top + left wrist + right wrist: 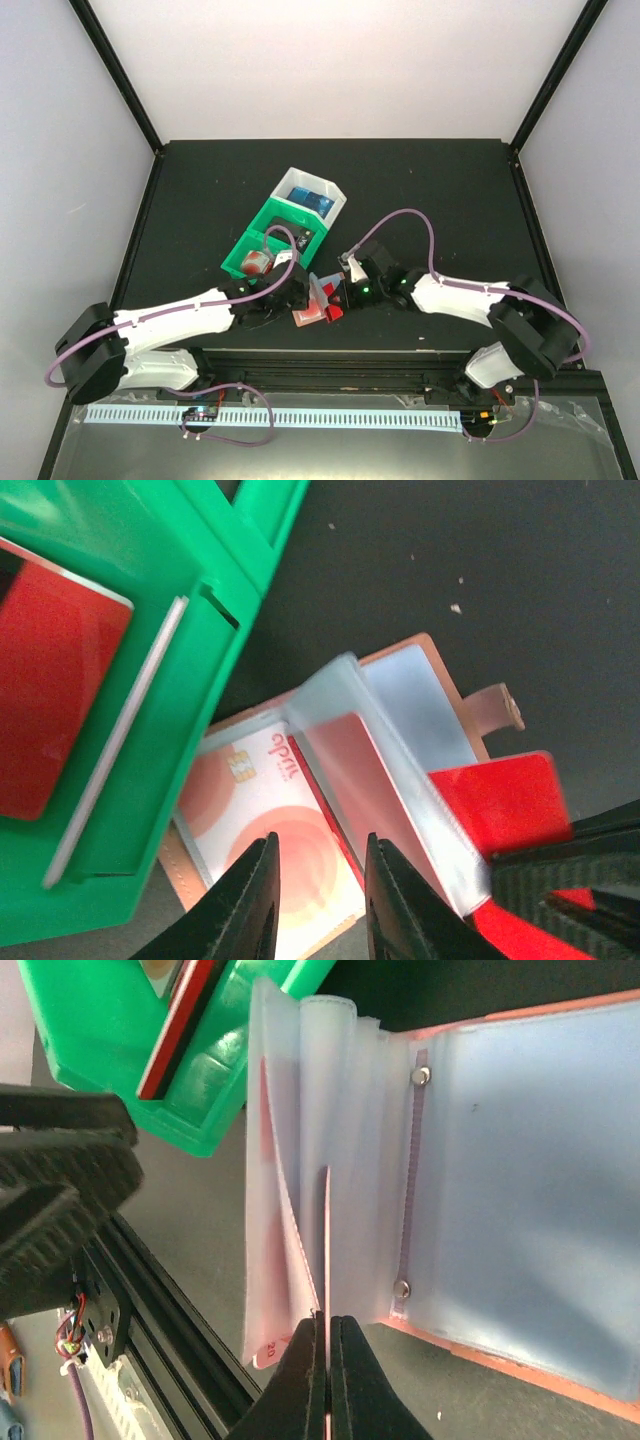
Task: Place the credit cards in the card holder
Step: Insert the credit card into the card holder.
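The right gripper (326,1328) pinches a red card (326,1240) by its near edge. In the right wrist view the card shows edge-on, standing between the clear sleeves (300,1110) of the open holder (520,1160). The holder lies spread on the black table (430,190) near the front edge, between the two grippers. Its reddish-brown cover faces down and its snap tab (500,705) sticks out on the right side.

The left gripper (320,880) hovers over the holder's other half with its fingers (250,900) spread apart and gripping nothing. Whether the fingers press on the sleeve cannot be told. Under the gap between them lies a white-and-red card (255,790) with a chip, already tucked inside a sleeve. One sleeve stands raised just beside it, and the gripped card rises past that.

Just beyond the holder, touching or nearly touching its left edge, sits a green bin (170,810). Another red card (40,700) lies in it. Farther back a white bin (336,208) adjoins the green one, with a blue item (305,197) inside.
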You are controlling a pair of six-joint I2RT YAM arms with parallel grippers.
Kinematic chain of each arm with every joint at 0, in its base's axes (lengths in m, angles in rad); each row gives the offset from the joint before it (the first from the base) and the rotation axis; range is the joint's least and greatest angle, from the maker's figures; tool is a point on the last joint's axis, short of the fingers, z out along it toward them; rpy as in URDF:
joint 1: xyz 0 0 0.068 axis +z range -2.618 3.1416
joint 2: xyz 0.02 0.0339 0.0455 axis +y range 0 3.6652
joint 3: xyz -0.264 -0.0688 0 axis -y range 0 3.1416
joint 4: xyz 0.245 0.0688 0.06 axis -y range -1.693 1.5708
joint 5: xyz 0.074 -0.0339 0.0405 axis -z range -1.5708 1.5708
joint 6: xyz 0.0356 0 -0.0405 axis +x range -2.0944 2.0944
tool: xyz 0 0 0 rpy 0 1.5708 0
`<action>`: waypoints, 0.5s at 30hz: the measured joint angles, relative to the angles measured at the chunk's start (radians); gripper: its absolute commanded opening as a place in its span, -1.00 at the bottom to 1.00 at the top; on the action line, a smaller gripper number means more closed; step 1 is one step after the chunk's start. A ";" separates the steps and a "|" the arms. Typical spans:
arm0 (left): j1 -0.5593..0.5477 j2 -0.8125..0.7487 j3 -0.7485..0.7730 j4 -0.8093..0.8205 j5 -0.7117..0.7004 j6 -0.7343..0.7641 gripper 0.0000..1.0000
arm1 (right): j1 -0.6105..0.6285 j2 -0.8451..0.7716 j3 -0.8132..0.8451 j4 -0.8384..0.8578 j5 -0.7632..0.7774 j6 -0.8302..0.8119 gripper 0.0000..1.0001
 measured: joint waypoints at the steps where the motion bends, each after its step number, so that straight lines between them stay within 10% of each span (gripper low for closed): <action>1: 0.007 -0.011 -0.007 -0.003 -0.006 0.000 -0.45 | 0.000 0.015 0.000 0.010 -0.009 0.000 -0.98; 15: 0.106 -0.144 -0.069 -0.029 0.016 0.072 -0.23 | 0.016 0.128 0.039 0.043 -0.055 -0.001 -0.98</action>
